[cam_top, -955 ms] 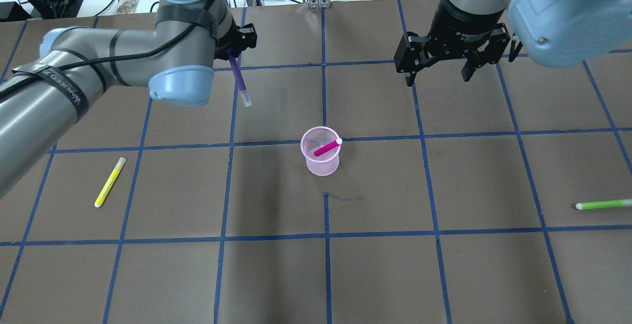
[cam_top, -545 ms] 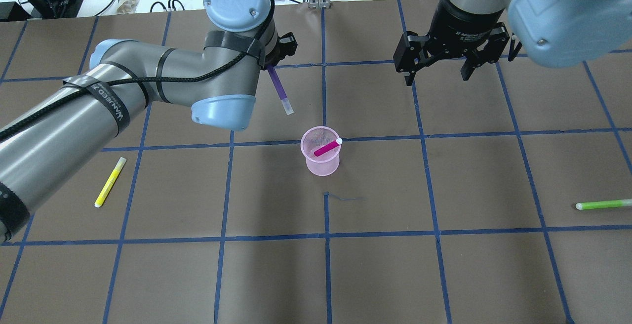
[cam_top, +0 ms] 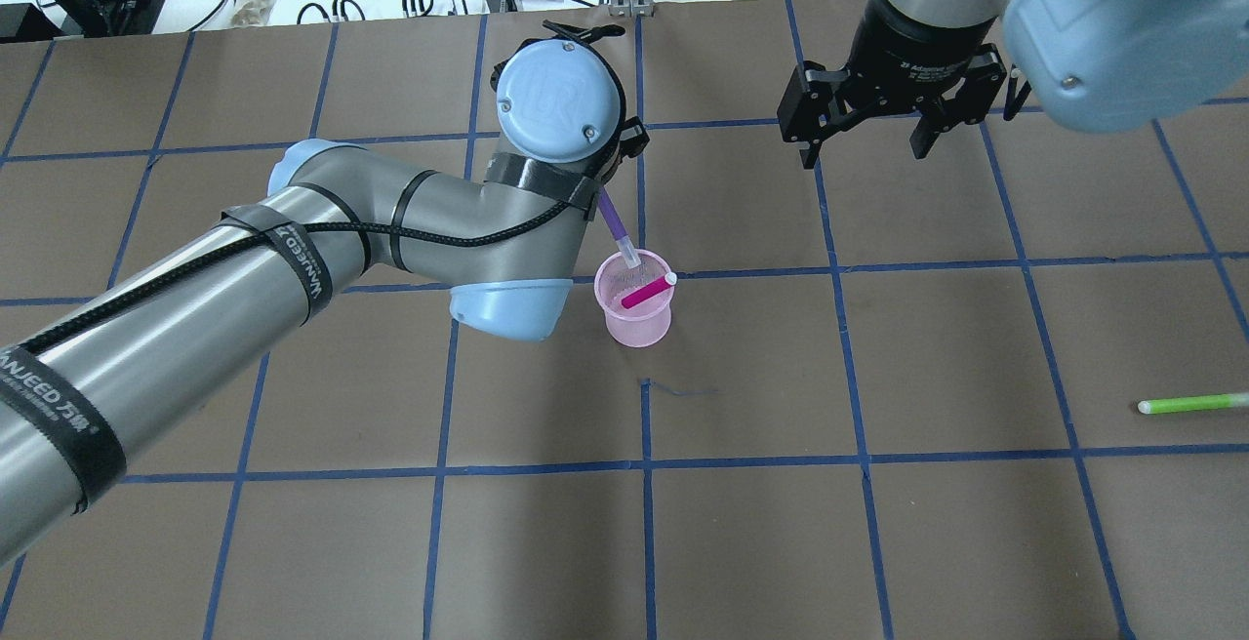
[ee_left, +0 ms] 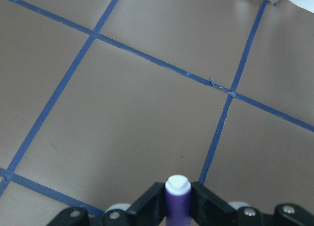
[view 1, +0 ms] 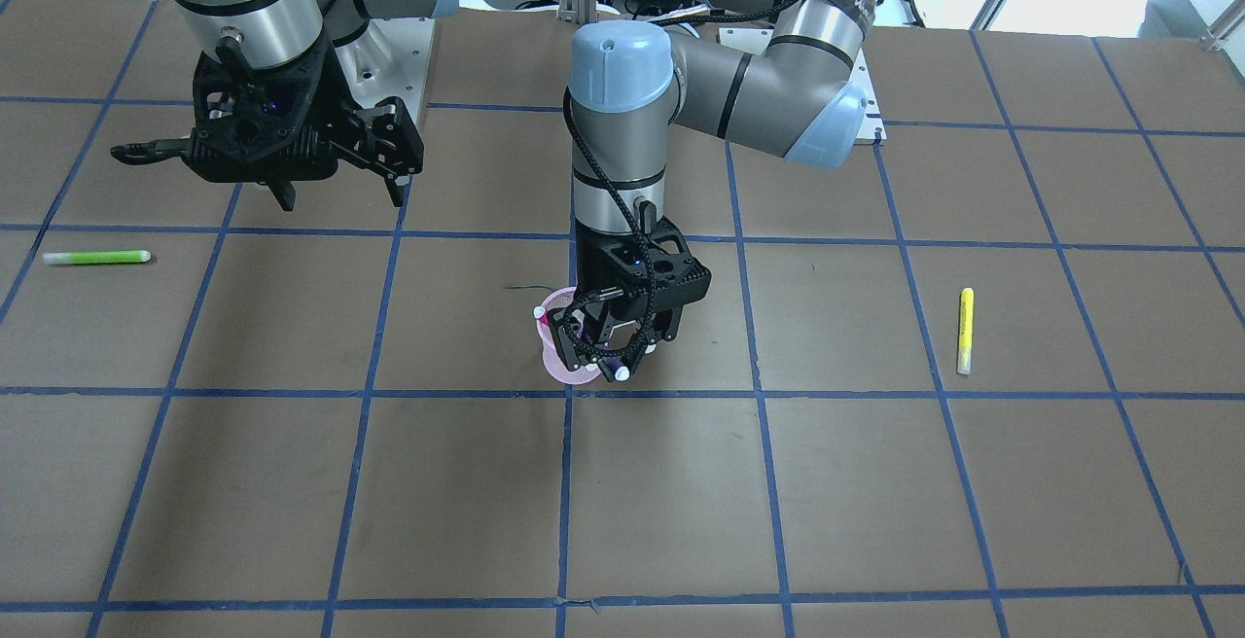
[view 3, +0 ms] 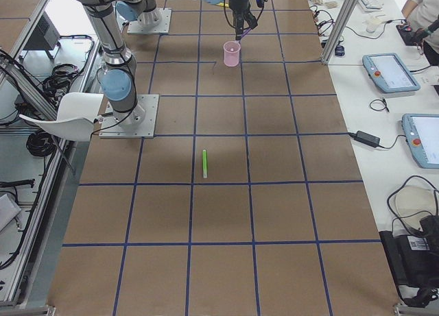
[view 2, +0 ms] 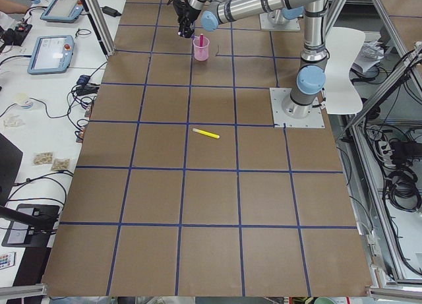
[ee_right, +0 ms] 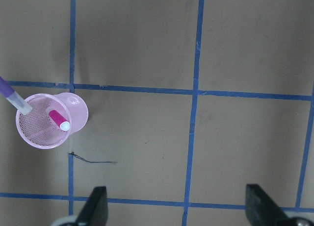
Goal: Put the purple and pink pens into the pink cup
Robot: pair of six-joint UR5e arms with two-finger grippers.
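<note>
The pink mesh cup stands near the table's middle with the pink pen leaning inside it. My left gripper is shut on the purple pen and holds it tilted, with its lower clear end at the cup's far rim. The left wrist view shows the purple pen's white end between the jaws. My right gripper is open and empty, above the table to the cup's far right. The right wrist view shows the cup, the pink pen and the purple pen.
A yellow pen lies on the table on my left side; my left arm hides it in the overhead view. A green pen lies on the table's right side. Blue tape lines grid the brown table.
My left arm has swung right and toward the cup with the purple pen, bringing its lower end from well clear of the cup to the cup's rim. The right arm has not moved.
</note>
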